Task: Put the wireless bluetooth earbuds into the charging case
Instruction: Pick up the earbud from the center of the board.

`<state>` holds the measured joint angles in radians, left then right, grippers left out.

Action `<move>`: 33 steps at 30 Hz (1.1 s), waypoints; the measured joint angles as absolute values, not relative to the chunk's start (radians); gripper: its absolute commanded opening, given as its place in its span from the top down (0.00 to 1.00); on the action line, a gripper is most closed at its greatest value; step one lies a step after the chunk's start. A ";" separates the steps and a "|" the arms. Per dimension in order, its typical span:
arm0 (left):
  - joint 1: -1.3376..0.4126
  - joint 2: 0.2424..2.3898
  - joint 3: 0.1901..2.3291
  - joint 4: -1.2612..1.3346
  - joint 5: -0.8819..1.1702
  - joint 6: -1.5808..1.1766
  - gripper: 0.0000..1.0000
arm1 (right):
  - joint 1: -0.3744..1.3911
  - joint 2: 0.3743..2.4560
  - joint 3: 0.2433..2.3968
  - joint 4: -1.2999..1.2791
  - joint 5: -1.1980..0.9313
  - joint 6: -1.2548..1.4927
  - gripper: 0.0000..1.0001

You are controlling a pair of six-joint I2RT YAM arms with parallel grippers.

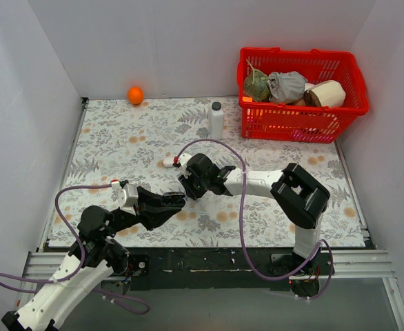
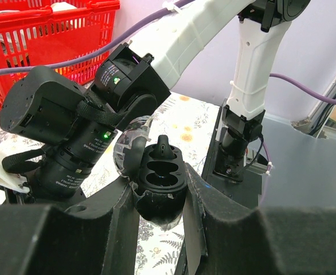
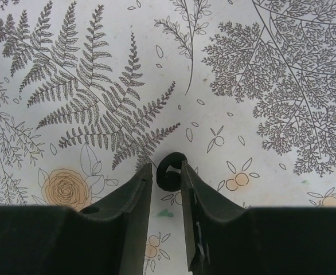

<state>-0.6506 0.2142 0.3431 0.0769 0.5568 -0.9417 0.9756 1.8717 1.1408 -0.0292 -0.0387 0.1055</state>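
Between right gripper (image 3: 166, 175) tips, black earbud (image 3: 170, 166).

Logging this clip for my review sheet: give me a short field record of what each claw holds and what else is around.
left claw: shut on the open black charging case
case sockets: one holds an earbud, the other looks empty
right claw: closing on a black earbud, over the floral cloth
progress: second earbud not yet in the case
back of table: orange ball, white bottle, red basket with items inside
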 measured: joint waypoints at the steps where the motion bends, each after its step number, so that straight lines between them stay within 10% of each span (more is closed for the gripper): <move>1: -0.651 0.214 0.343 0.078 0.557 -0.942 1.00 | 0.975 1.872 1.141 -0.030 -0.034 0.106 0.71; 11: -0.651 0.217 0.343 0.083 0.557 -0.942 1.00 | 0.969 1.872 1.141 -0.027 -0.008 0.123 0.98; 33: -0.651 0.327 0.341 0.231 0.562 -0.963 1.00 | 0.924 1.380 1.032 -0.141 -0.187 0.155 0.99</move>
